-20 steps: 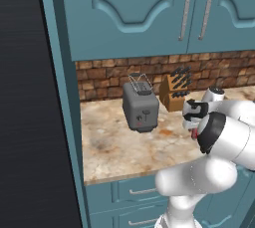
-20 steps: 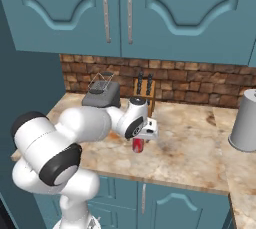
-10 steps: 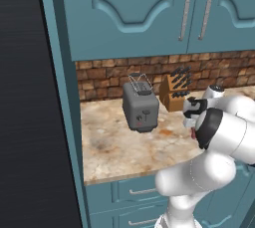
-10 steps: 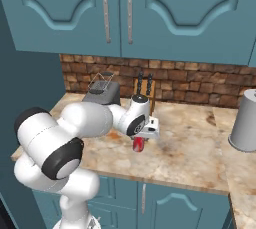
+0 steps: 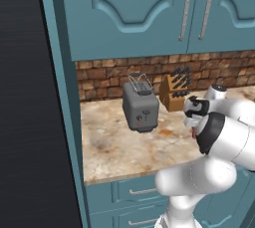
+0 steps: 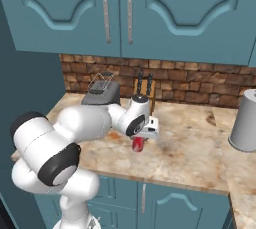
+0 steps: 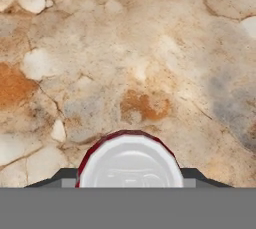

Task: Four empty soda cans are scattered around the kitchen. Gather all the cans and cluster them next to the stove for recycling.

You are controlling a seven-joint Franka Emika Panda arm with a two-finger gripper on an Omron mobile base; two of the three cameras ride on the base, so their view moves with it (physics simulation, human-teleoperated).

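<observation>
Red-walled, silver-topped soda can point(image 6: 138, 144) clamped between the fingers of the tool point(image 6: 139, 142), hanging upright under the hand just above the marbled surface point(image 6: 190, 148). In the hand view, silver lid point(image 7: 131, 165) sitting square between the two dark fingertips point(image 7: 198, 176), pressed on both sides, speckled stone well below it. Judged as the pick-up step of one can, grip just made; lift looks barely begun, if at all, can's base close to the stone. Next move likely calls for a straight raise clear of the surface, then a carry toward the stove, with the can kept upright and the squeeze gentle, an empty can being light and easy to dent or tip. Around the can: knife block point(image 6: 144, 89) behind it against the brick wall, toaster point(image 6: 101, 92) to the far left, grey paper-towel roll point(image 6: 245, 121) well apart at the right. From the left base view, tool point(image 5: 192, 124) near the right edge, toaster point(image 5: 141, 108) to its left.
</observation>
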